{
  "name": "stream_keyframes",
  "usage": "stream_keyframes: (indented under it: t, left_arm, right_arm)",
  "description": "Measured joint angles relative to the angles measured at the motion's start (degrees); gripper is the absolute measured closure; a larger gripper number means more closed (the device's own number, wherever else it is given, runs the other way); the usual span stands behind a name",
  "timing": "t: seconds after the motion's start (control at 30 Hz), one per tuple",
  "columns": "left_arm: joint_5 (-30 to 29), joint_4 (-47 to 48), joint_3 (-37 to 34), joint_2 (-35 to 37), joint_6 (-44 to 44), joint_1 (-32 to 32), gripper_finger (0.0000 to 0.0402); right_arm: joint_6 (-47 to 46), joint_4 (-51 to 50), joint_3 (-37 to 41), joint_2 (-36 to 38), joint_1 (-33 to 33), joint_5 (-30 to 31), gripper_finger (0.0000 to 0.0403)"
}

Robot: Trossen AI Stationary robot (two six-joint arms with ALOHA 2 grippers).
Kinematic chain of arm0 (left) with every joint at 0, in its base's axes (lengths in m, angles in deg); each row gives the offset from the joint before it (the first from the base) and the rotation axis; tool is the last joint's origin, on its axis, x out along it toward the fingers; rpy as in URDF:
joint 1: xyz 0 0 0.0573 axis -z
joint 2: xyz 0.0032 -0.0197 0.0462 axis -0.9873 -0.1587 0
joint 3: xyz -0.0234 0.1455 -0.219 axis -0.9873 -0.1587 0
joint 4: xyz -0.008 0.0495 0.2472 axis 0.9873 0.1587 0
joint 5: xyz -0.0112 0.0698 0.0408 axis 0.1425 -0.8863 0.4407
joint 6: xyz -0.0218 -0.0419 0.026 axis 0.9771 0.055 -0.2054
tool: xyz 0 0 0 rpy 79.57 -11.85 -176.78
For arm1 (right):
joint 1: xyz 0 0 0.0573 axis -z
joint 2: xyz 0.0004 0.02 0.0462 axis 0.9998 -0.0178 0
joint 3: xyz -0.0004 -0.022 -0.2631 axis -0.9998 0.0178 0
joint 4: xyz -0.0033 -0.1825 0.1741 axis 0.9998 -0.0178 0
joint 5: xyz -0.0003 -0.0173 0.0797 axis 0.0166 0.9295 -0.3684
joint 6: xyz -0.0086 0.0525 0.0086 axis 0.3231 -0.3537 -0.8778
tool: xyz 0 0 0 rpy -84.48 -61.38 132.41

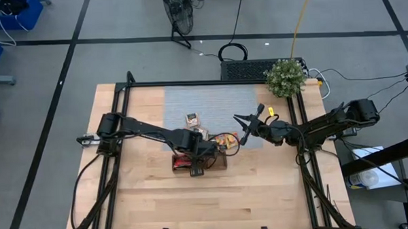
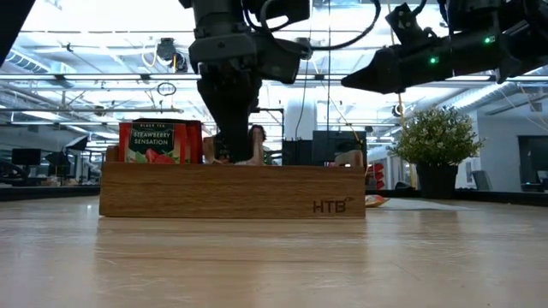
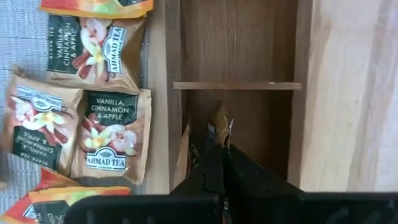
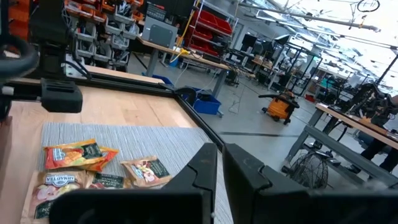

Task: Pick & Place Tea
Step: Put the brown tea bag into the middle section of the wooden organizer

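A long brown wooden tray (image 2: 231,190) lies on the table just in front of a grey mat (image 1: 210,101). Red tea packets (image 2: 160,141) stand upright in one end compartment. My left gripper (image 3: 225,149) points down into the middle compartment, shut on a tan tea packet (image 3: 219,127) seen edge-on. More tea packets (image 3: 112,127) lie flat on the mat beside the tray. My right gripper (image 4: 219,162) hovers level above the mat's right part (image 1: 245,126), shut and holding nothing. My left gripper pinches the tan tea packet's upper edge (image 3: 221,138) between its two fingers, coming from above and pointing steeply down. The packet hangs edge-down below the fingertips, inside the tray's middle compartment, close to the divider (image 3: 236,86). Whether its lower edge touches the tray floor is hidden.
A potted plant (image 1: 286,76) stands at the table's far right corner. Black frame rails (image 1: 122,110) run along the table's left, right and far sides. Bare wood lies between the tray and the near edge (image 1: 214,202).
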Motion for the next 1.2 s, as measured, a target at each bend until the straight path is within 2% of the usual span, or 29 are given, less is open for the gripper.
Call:
stream_keyframes:
  t: [0.13,0.47,0.63,0.83,1.07,1.13,1.2]
  left_arm:
    - [0.05,0.09,0.0,-0.1,-0.07,0.0,0.0388]
    - [-0.03,0.17,-0.02,-0.1,-0.49,-0.02,0.0291]
    - [-0.51,0.2,0.02,1.67,-2.95,-0.24,0.0259]
    - [-5.93,0.54,0.02,5.41,-4.3,-0.83,0.0248]
    - [-21.5,7.38,0.12,8.65,-7.19,-2.77,0.0248]
    - [-20.8,8.26,0.11,8.44,-7.37,-5.11,0.0247]
    - [-16.73,7.41,0.1,7.58,-7.54,-8.7,0.0247]
  right_arm:
    - [0.01,-0.17,-0.03,0.0,0.0,-0.04,0.0385]
    - [-0.01,-0.24,-0.03,0.0,0.0,-0.13,0.0385]
    - [-0.23,-0.22,-0.03,0.0,0.0,-0.13,0.0385]
    - [-0.66,-0.63,-0.03,0.0,0.0,-0.15,0.0385]
    - [-1.52,-3.39,-0.03,0.0,0.0,-0.09,0.0385]
    - [-1.49,-3.61,-0.03,0.0,0.0,-0.08,0.0385]
    - [-1.45,-3.9,-0.03,0.0,0.0,-0.06,0.0385]
